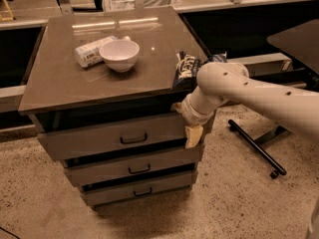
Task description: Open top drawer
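Note:
The top drawer [99, 138] is the tallest grey front of the cabinet, just under the brown top [60, 83]. A small dark wire handle [133, 139] sits at its centre. A dark gap shows above the front. My gripper [189, 128] hangs at the end of the white arm [234, 86], against the right end of the top drawer's front and well right of the handle. It holds nothing that I can see.
Two shorter grey drawers [134, 168] lie below. On the cabinet top stand a white bowl [119, 54], a lying white packet [89, 51] and a dark snack bag [187, 68] at the right edge. A dark table leg with wheels [256, 151] stands on the floor at right.

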{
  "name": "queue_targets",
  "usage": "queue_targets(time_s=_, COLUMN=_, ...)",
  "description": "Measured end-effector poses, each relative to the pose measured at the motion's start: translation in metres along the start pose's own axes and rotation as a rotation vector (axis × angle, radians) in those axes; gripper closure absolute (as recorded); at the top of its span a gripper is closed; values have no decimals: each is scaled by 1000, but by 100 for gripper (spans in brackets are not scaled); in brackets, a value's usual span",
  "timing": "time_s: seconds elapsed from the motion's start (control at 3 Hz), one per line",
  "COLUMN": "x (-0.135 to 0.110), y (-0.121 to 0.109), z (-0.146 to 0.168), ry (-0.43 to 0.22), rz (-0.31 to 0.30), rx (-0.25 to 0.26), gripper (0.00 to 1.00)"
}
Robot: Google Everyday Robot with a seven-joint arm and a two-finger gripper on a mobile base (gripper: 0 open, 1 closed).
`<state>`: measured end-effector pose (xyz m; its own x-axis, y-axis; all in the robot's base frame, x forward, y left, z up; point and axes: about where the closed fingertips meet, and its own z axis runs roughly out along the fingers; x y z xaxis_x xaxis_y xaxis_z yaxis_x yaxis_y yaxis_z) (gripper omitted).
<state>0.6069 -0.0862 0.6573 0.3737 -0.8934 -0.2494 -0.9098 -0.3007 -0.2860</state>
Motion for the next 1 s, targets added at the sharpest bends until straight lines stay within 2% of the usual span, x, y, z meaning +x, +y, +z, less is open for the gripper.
queue_targets(time_s=0.33, x=-3, y=-3, z=-2, ry=16, rz=19, rx=8, gripper=27)
queue_targets(time_s=0.67, x=-16, y=6, z=-16, ry=31, rz=0, rx=-1, gripper=30)
queue_targets(time_s=1.0, x=-20, y=29, z=-21, ry=47, rz=-11, rx=-75, gripper=34)
